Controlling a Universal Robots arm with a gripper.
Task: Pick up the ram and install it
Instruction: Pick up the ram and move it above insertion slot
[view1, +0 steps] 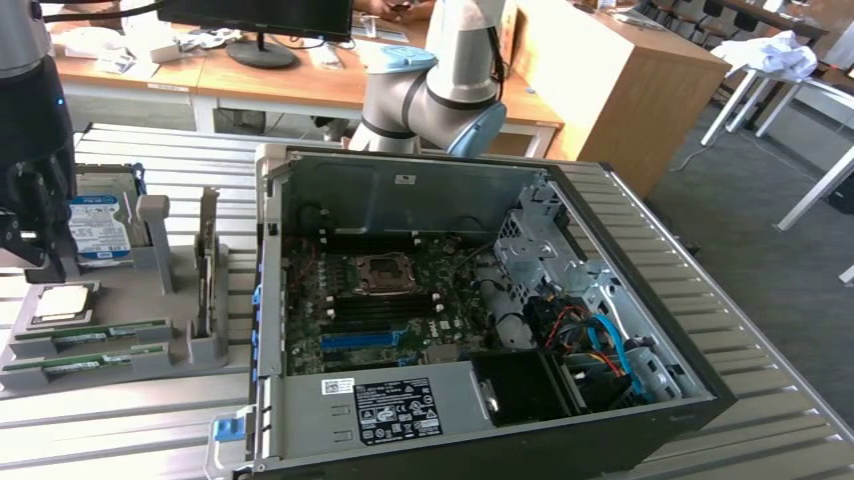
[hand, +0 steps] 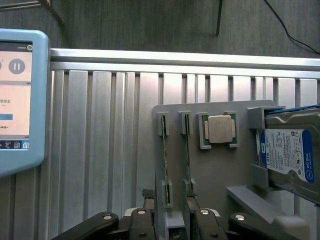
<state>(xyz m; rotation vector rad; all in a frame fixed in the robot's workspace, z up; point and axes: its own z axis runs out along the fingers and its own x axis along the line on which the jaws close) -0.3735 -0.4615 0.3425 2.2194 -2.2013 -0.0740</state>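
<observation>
You have black gripper (hand: 169, 202) over grey plastic holder (hand: 215, 170), jaws spread, pinching nothing. Thin green ram stick (hand: 165, 150) in slot, not lifted; install in open black computer case (view1: 701, 395) not begun.

Room setting. A ribbed metal table (view1: 134, 430) stands on a grey carpeted floor (view1: 761, 240). Behind it, a wooden desk (view1: 280, 80) carries a dark monitor (view1: 260, 15). At the exterior view's right stands a tall wooden cabinet (view1: 627, 90), beside a crumpled white cloth (view1: 774, 55). Lighting is even.
</observation>
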